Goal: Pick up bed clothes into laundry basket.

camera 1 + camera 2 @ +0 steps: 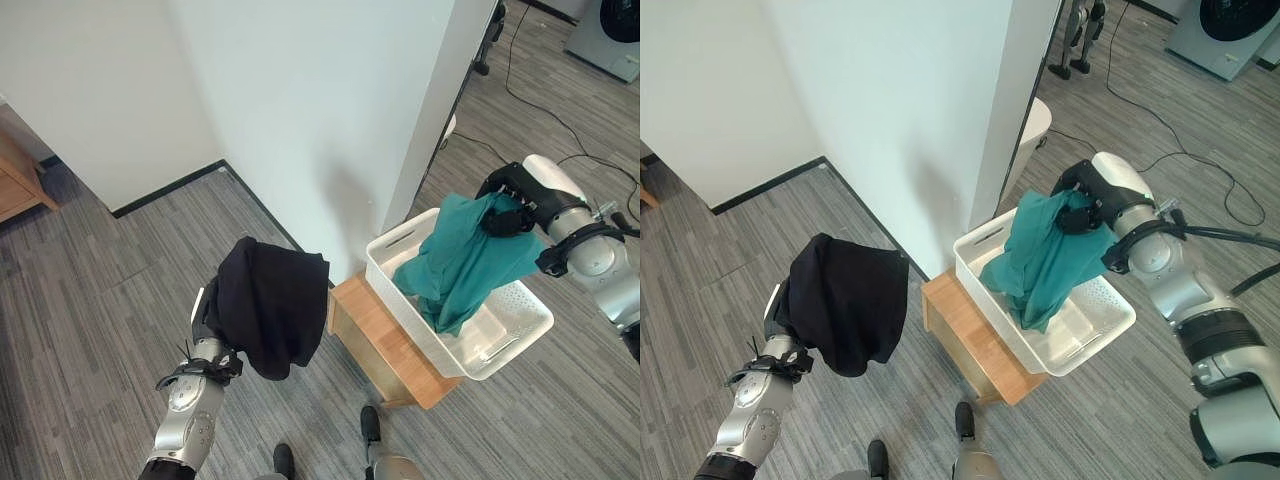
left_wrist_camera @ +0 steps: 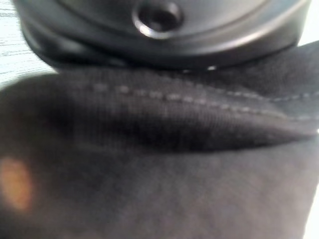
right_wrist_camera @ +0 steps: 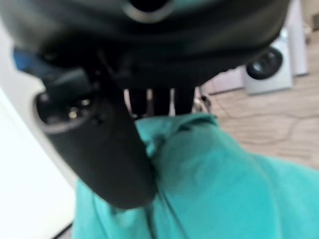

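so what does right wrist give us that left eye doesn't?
Right wrist alone: up close, the right hand with thumb and fingers pinching the teal garment. Left eye alone: the white laundry basket on its wooden stand, the teal cloth hanging into it, and the black garment draped over the left hand. Both: right hand shut on teal cloth, and a washing machine.

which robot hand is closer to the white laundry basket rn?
Right. The right robot hand holds the teal garment over the white laundry basket, above its far side. The left robot hand, under the black garment, is well off to the basket's left.
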